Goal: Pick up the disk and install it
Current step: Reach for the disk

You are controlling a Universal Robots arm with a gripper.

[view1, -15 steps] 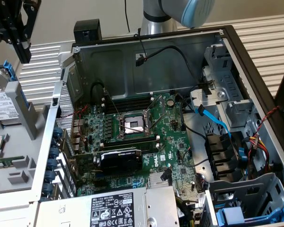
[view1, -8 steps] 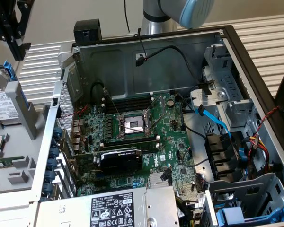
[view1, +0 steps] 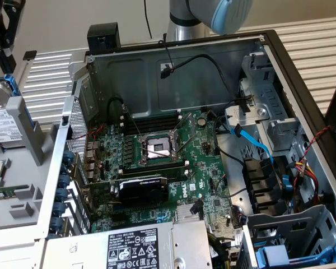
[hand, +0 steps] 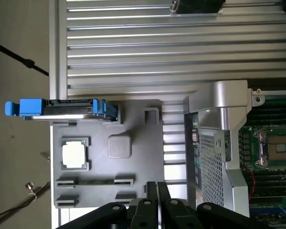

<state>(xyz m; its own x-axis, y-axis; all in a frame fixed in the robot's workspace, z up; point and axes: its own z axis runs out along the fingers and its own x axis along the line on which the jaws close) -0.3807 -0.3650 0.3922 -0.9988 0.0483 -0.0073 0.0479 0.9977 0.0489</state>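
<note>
Fingers (hand: 152, 196) of the gripper (hand: 157, 185) sit pinched together, empty, well apart from the disk (hand: 62, 109) standing on edge in the grey tray (hand: 138, 143) at the exterior view's far left; pickup looks unstarted, and grasping it would need them spread first.

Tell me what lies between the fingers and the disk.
Wrist view: between fingers and disk, grey tray with its raised square pad; processor chip sits aside.

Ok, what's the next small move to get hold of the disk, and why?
Probably open the fingers first: they look shut and empty, and the silver-grey metal disk in its blue plastic carrier stands on edge in the grey moulded tray, apart from the gripper, untouched.
</note>
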